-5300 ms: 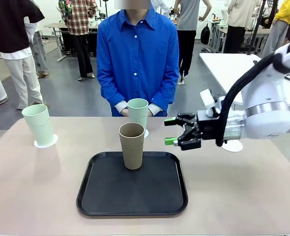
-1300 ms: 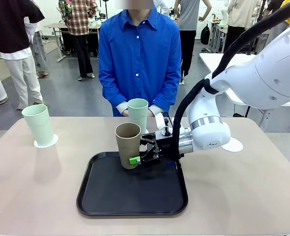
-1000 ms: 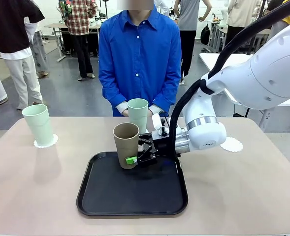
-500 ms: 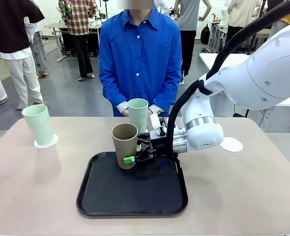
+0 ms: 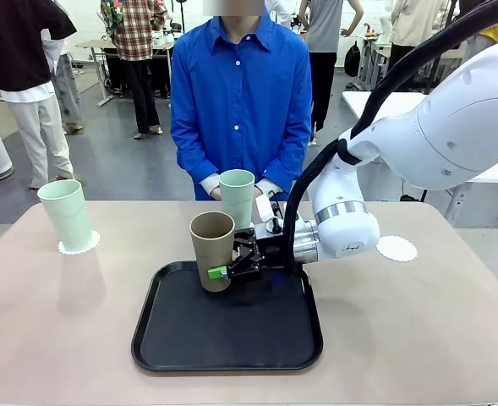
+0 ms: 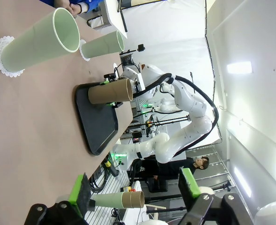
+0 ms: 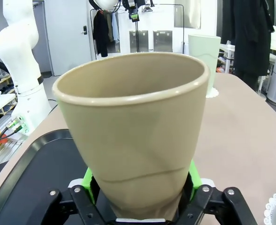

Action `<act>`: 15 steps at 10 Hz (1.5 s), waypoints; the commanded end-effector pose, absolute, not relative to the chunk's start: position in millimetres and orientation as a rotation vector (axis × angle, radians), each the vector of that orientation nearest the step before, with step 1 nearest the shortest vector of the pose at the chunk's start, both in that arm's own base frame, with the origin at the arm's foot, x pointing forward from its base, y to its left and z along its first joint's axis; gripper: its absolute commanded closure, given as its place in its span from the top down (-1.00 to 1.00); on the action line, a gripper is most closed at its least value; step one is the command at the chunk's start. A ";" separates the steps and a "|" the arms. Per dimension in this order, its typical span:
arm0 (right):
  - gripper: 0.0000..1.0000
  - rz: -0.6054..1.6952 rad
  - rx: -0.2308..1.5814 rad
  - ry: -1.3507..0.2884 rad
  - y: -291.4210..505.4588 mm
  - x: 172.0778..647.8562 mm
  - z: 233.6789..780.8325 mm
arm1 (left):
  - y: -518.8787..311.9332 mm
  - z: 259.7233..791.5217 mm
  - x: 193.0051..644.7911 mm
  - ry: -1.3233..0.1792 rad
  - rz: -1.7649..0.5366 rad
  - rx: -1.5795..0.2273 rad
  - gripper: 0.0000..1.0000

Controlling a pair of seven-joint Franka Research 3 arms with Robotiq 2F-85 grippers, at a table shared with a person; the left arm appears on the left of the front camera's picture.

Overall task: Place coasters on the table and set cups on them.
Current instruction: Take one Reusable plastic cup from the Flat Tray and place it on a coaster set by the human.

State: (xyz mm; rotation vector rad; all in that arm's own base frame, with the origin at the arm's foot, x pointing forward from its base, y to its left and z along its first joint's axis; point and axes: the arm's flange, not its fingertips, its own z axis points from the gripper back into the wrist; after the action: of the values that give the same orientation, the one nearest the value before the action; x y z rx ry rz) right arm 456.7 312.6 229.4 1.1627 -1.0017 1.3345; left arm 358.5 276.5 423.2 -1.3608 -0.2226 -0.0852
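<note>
Your brown cup (image 5: 212, 251) stands on the black tray (image 5: 228, 347), leaning a little, with the right gripper (image 5: 228, 267) clamped low on its wall; the green pads (image 7: 192, 171) squeeze both sides near the base; the free coaster (image 5: 397, 249) lies far to the right on the table (image 5: 54, 321). The left gripper (image 6: 135, 191) hangs wide apart, holding nothing. Such a low grip can let the tall cup tip or slip when you lift; also it may miss the coaster.

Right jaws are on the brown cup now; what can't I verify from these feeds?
- Brown cup base, right wrist view: cut off by the bottom edge.
- Middle green cup coaster, front view: mostly behind the brown cup.
</note>
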 end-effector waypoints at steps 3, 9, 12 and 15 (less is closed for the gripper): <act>-1.00 1.303 1.177 -1.052 317.9 456.2 228.6 | 277.0 425.2 358.6 -0.236 -0.078 -1.362 1.00; -0.55 1.247 1.120 -1.050 299.9 426.8 341.5 | 277.0 425.2 358.6 -0.236 -0.078 -1.362 1.00; -0.55 1.213 1.060 -1.090 275.6 425.8 404.4 | 277.0 425.2 358.6 -0.236 -0.078 -1.362 1.00; -0.55 1.233 1.067 -1.116 273.3 431.0 420.1 | 277.0 425.2 358.6 -0.236 -0.078 -1.362 1.00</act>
State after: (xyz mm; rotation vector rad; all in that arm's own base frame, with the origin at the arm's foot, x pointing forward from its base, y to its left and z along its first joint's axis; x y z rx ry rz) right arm 431.2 266.7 424.7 1.0501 -1.1230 1.2247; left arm 358.6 276.5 423.0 -1.3610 -0.2222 -0.0849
